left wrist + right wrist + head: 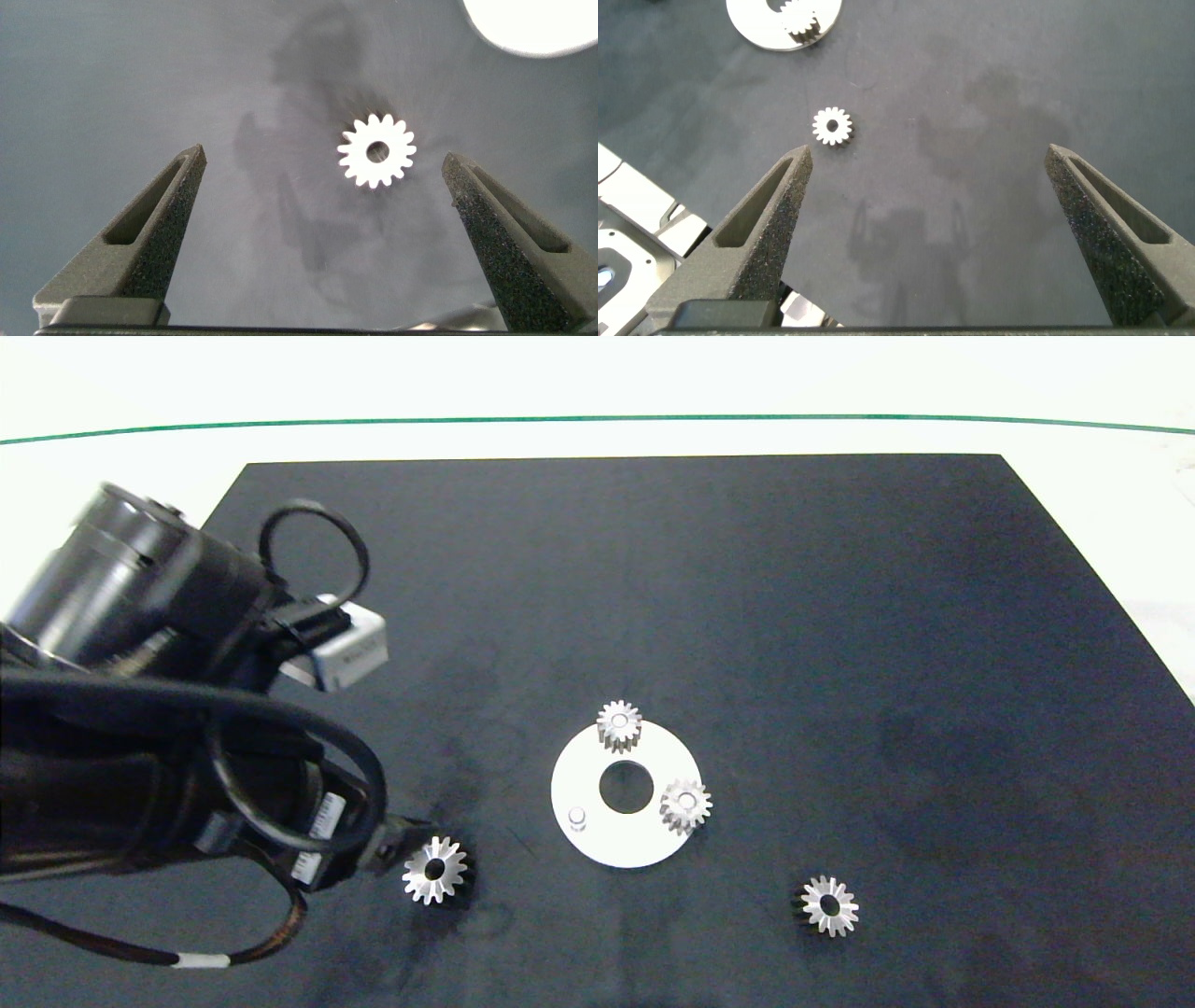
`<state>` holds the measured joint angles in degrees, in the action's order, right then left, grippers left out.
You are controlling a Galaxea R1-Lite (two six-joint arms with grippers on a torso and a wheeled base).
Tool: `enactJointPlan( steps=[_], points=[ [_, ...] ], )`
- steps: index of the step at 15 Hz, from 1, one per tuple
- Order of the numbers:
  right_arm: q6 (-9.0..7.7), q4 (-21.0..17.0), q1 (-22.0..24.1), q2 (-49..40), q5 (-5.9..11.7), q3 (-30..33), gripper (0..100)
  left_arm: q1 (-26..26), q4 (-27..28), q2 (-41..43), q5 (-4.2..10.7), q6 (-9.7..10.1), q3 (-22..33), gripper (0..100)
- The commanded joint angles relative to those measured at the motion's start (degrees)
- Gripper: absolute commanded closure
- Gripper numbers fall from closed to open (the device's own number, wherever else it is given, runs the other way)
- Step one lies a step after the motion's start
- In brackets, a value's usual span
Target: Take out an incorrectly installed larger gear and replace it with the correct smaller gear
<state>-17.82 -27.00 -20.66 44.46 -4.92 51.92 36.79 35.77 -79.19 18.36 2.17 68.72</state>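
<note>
The larger gear [434,870], silver with long pointed teeth, lies flat on the black mat left of the white disc plate [597,840]. My left gripper [324,154] hangs open above the mat, and the larger gear [377,151] shows free between its fingers, nearer one of them. On the plate stand two small gears [618,725] [686,805], and a bare peg [577,817] sticks up beside them. The smaller gear [829,904] lies loose on the mat to the plate's right. My right gripper [929,149] is open with the smaller gear [832,125] ahead of it; this arm is outside the head view.
The black mat [840,616] covers most of the white table, with a green line [597,418] along the far side. My left arm [140,728] and its cables fill the left side. Pale robot parts [635,224] show beside the right gripper.
</note>
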Motion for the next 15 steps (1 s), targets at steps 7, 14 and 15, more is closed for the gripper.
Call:
enactJointPlan(
  steps=[7, 14, 15],
  points=[
    [-5.56, -0.95, -4.74, 13.2, 4.05, -6.04, 0, -17.54, 28.57, 11.69, 0.27, 10.22, 30.42, 0],
    [-7.31, 0.37, -16.6, 29.98, 10.37, 1.69, 0, -12.97, 32.52, 19.25, 0.19, 7.23, 32.71, 0],
    [-7.23, 0.37, -18.98, 32.45, 12.57, 2.75, 0, -12.88, 33.14, 19.6, 0.19, 7.23, 33.23, 0]
  ],
)
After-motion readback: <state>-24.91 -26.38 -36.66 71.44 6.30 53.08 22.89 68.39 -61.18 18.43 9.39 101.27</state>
